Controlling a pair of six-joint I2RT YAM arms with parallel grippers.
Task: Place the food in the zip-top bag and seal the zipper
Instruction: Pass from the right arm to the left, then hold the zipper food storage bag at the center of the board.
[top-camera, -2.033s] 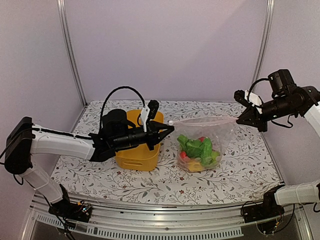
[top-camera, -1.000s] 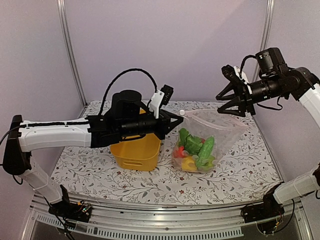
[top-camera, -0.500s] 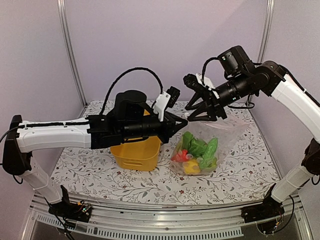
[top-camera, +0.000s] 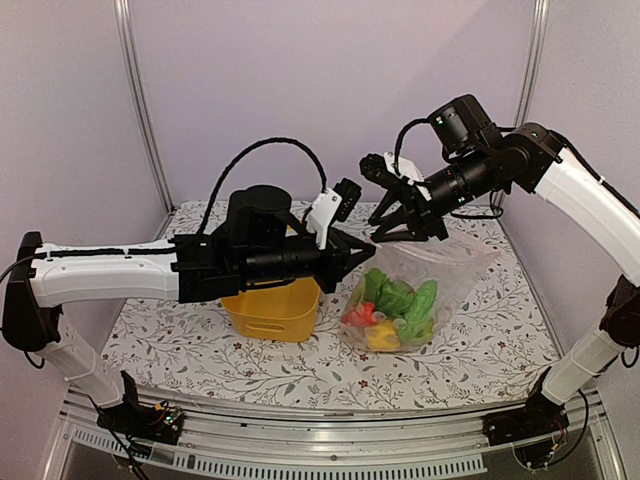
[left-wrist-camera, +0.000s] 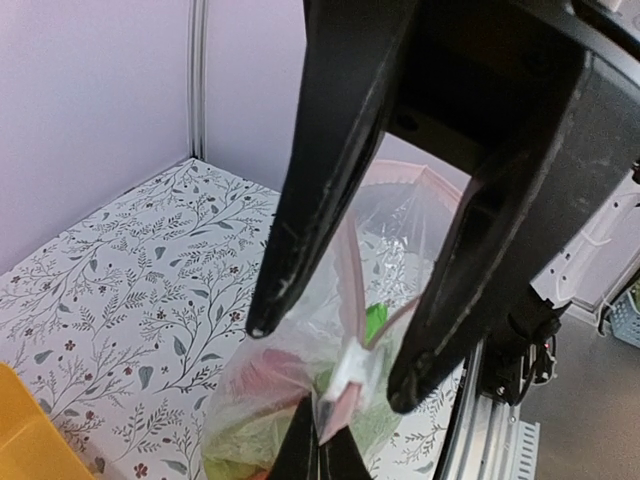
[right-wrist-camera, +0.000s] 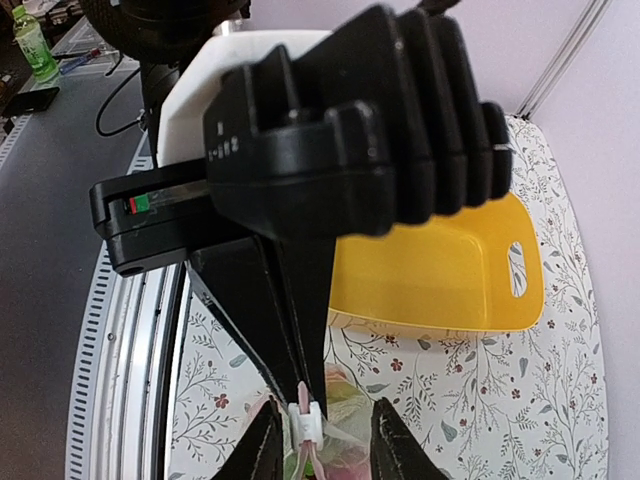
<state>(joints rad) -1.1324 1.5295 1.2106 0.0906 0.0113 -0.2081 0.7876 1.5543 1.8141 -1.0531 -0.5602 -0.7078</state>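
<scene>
Above the table (top-camera: 200, 345), the left tool (top-camera: 367, 246) pinches the zipper (left-wrist-camera: 348, 290) end — right tool (top-camera: 378, 229) open astride the slider (right-wrist-camera: 307, 420). Bag (top-camera: 445, 262) film is soft, slippery; grip the strip.

Clear zip-top bag (top-camera: 425, 262) upright, food (top-camera: 392, 305) inside, pink zipper (left-wrist-camera: 352, 290)

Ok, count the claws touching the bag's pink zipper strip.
1: the left claw pinches the zipper's left end, and the right claw is open around the slider, above the bagged food.
</scene>
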